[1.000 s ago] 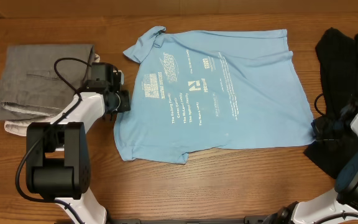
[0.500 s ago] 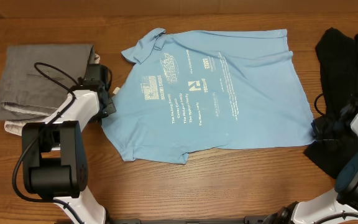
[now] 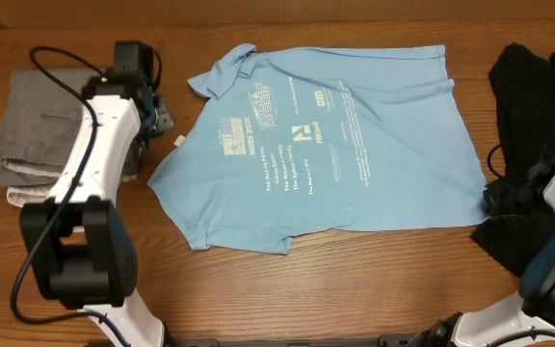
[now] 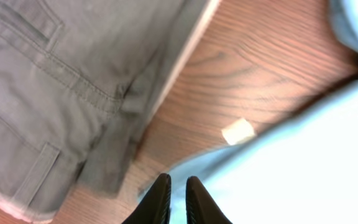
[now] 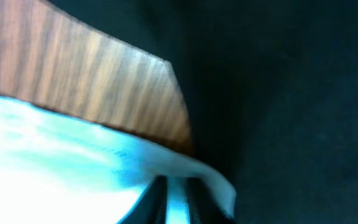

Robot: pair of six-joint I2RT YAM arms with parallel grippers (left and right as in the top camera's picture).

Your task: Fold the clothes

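Wood-grain table (image 3: 355, 289) is shown beneath everything. A hem corner of the T-shirt (image 3: 355, 145) is being let go by the opening right gripper (image 3: 497, 198); the left gripper (image 4: 178, 193) is held almost shut over the sleeve edge, nothing visibly gripped. Light, limp cloth is expected, best taken at corners. It is laid flat mid-table, print up, neck leftward, long axis running left-right

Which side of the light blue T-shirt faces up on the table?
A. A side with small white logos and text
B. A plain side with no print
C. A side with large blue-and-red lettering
A: in the overhead view the T-shirt lies spread flat, with small white logos and lines of white text on its upper face.
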